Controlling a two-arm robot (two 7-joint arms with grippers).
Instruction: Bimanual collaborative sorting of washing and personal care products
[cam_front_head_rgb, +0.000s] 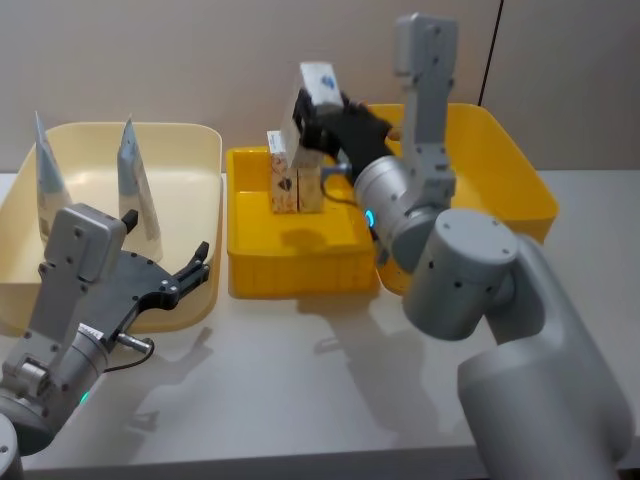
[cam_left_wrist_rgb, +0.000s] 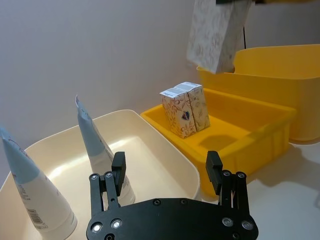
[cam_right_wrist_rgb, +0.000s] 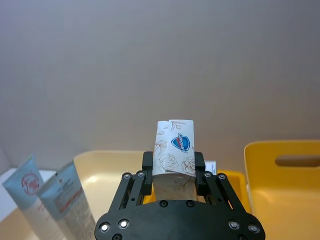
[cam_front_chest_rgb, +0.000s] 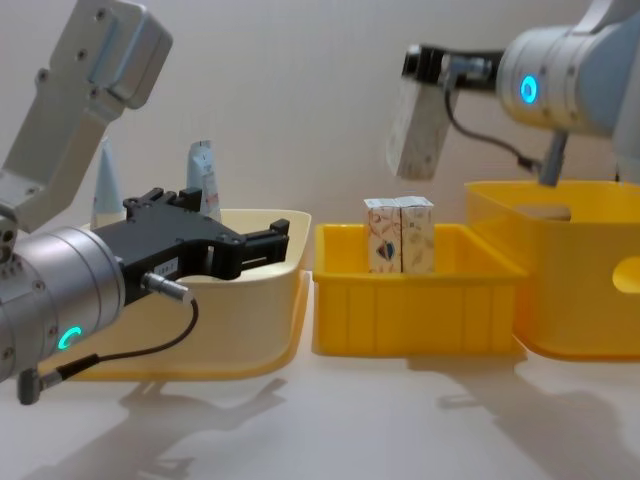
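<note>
Left end effector (cam_left_wrist_rgb: 166, 162) hung open & empty at near edge of cream bin (cam_front_head_rgb: 180, 300) w/ two tubes (cam_front_head_rgb: 135, 185). Right end effector (cam_right_wrist_rgb: 173, 162), arm raised & reaching fwd, gripped a carton (cam_right_wrist_rgb: 175, 140) above small yellow bin (cam_front_head_rgb: 300, 270). Step prob. placing; next needs lowering into large yellow bin

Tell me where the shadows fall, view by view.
Head view: dark patch on the small yellow bin's floor below the carton in the right gripper; chest view: soft shadow of the open left gripper on the table.
</note>
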